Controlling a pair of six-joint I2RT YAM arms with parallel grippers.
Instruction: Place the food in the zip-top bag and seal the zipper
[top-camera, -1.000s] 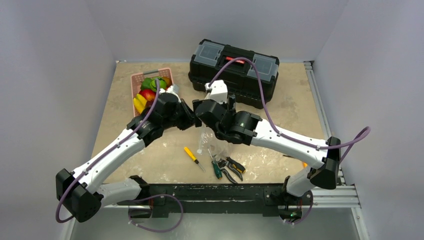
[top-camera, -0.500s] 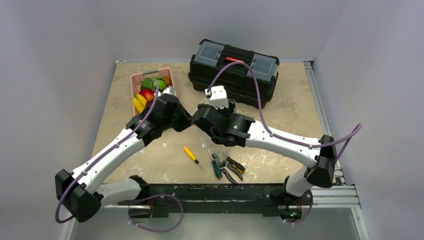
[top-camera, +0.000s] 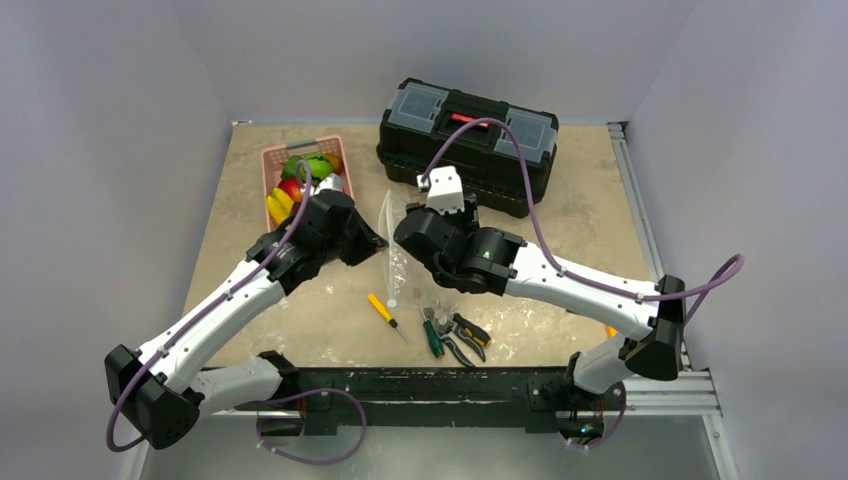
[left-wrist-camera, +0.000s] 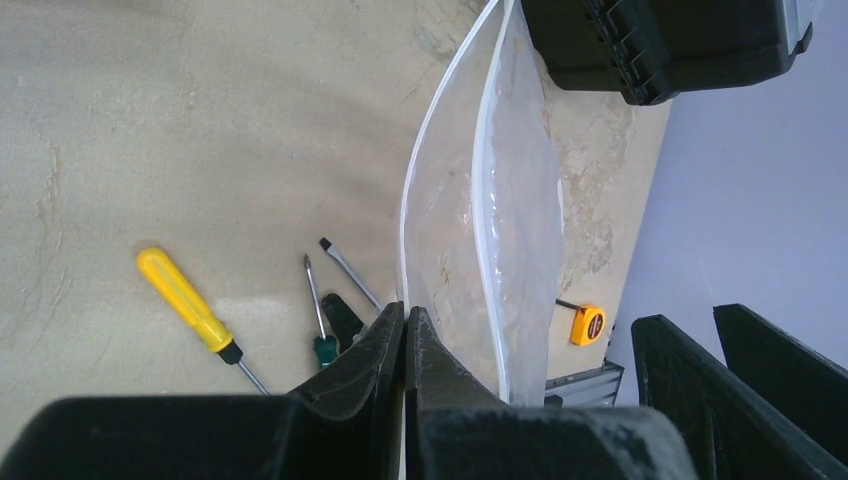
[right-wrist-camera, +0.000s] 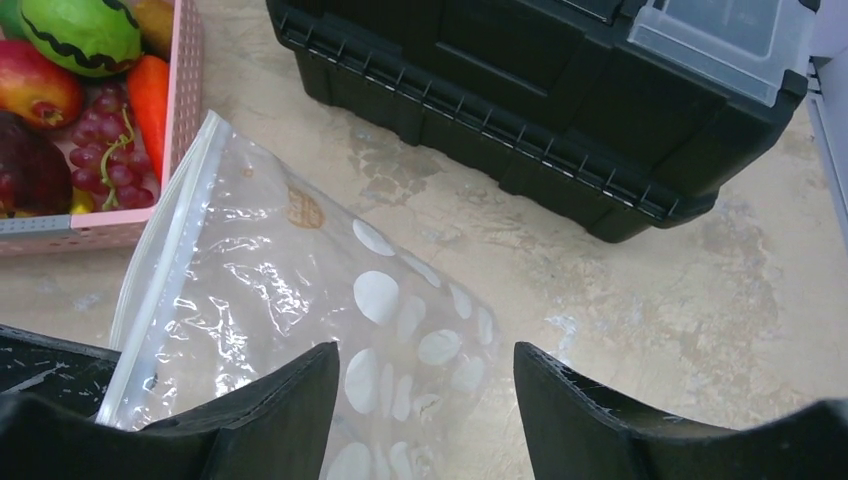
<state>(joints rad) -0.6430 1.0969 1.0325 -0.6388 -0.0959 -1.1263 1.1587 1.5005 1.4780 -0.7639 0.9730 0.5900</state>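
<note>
The zip-top bag (top-camera: 400, 262) hangs between my arms, with pale dots showing in the right wrist view (right-wrist-camera: 375, 295). Its zipper (left-wrist-camera: 420, 185) curves up from my left gripper (left-wrist-camera: 405, 318), which is shut on that strip; in the top view it sits at the bag's left edge (top-camera: 378, 243). My right gripper (right-wrist-camera: 425, 350) is open and empty above the dotted bag, near the toolbox in the top view (top-camera: 420, 222). The food (top-camera: 300, 178) lies in the pink basket (top-camera: 268, 160): a green piece (right-wrist-camera: 80, 30), a red one (right-wrist-camera: 35, 85), purple grapes (right-wrist-camera: 105, 160) and an orange one (right-wrist-camera: 150, 100).
A black toolbox (top-camera: 465, 140) stands at the back, close to the right gripper. A yellow screwdriver (top-camera: 382, 310), a green screwdriver (top-camera: 433, 338) and pliers (top-camera: 465, 335) lie near the front edge. An orange tape measure (left-wrist-camera: 585, 325) lies by the right rail.
The two grippers were together at the bag; now they have drawn apart. The right gripper has moved to the right, and the bag's pale edge shows between the arms.
</note>
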